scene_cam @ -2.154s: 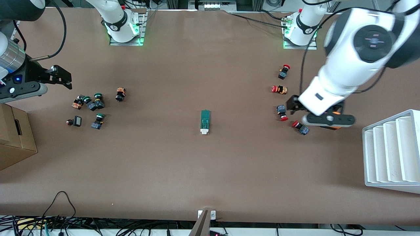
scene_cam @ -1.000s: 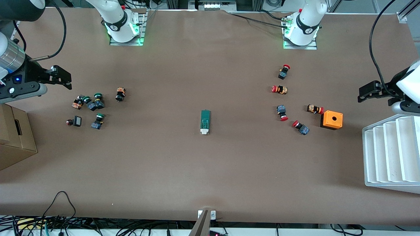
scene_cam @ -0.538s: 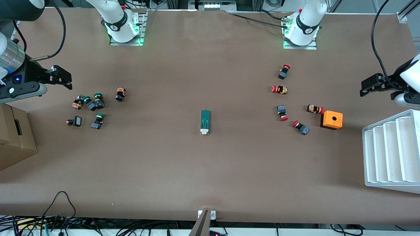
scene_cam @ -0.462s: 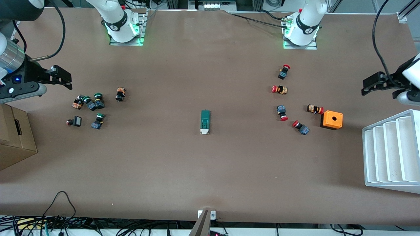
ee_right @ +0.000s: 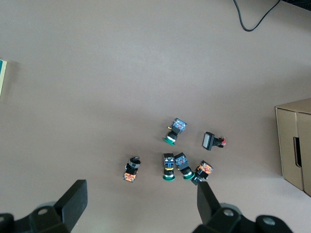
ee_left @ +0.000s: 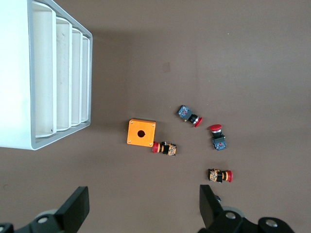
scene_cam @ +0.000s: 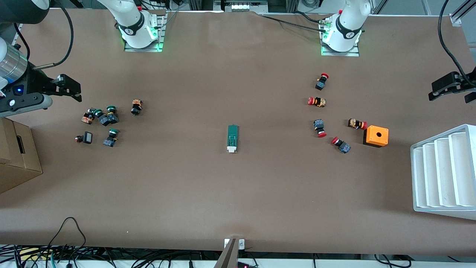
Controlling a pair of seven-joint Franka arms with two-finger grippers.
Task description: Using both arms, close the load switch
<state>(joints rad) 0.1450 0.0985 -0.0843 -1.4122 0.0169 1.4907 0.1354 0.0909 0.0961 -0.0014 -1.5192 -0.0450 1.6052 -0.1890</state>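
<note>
The load switch point(scene_cam: 232, 138), a narrow dark-green block with a white end, lies flat in the middle of the table, and neither gripper touches it. My left gripper point(scene_cam: 435, 91) hangs open and empty over the bare table at the left arm's end, well away from the switch. In the left wrist view its fingers point(ee_left: 77, 209) stand wide apart over bare table. My right gripper point(scene_cam: 76, 91) waits open and empty at the right arm's end, over the table beside the green push buttons point(ee_right: 172, 162). Only a sliver of the load switch point(ee_right: 2, 77) shows at the right wrist view's edge.
An orange box with a hole point(scene_cam: 376, 136) and several red-capped push buttons point(scene_cam: 322, 81) lie toward the left arm's end. A white ribbed rack point(scene_cam: 444, 171) stands at that end's edge. Several green-capped buttons point(scene_cam: 106, 117) and a cardboard box point(scene_cam: 16, 156) are toward the right arm's end.
My left arm has swung away from over the orange box and red buttons out to its end of the table, uncovering the box. The right arm has not moved.
</note>
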